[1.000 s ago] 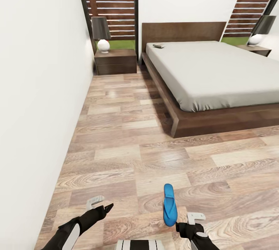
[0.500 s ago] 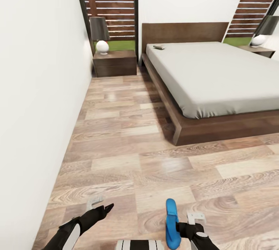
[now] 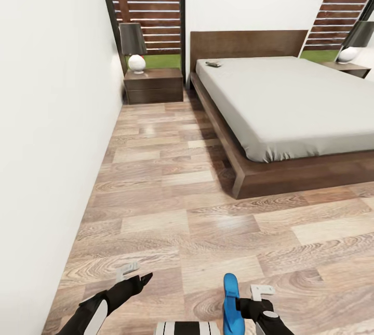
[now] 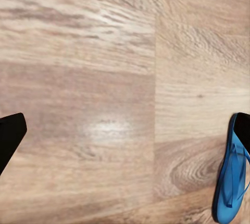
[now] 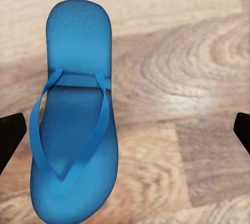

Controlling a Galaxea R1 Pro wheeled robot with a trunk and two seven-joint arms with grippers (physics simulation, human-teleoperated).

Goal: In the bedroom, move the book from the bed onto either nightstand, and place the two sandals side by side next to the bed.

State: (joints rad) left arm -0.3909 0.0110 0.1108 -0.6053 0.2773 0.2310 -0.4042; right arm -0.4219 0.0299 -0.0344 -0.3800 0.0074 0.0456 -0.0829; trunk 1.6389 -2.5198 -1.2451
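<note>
Bed (image 3: pixel 291 101) sat far right, nightstand (image 3: pixel 154 84) at its far left by wall. Book (image 3: pixel 213 64) lay on mattress near headboard. One sandal (image 3: pixel 229 306) lay on floor near you, just beside right gripper (image 3: pixel 258 298). Your left gripper (image 3: pixel 134 274) hung over bare floor. Both grippers were open wide.

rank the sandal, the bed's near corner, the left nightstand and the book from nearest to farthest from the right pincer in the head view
1. Sandal, right beside the right pincer.
2. Bed corner, ahead on the right.
3. Nightstand, far left by the wall.
4. Book, on the mattress near the headboard; close to the nightstand's range.
</note>
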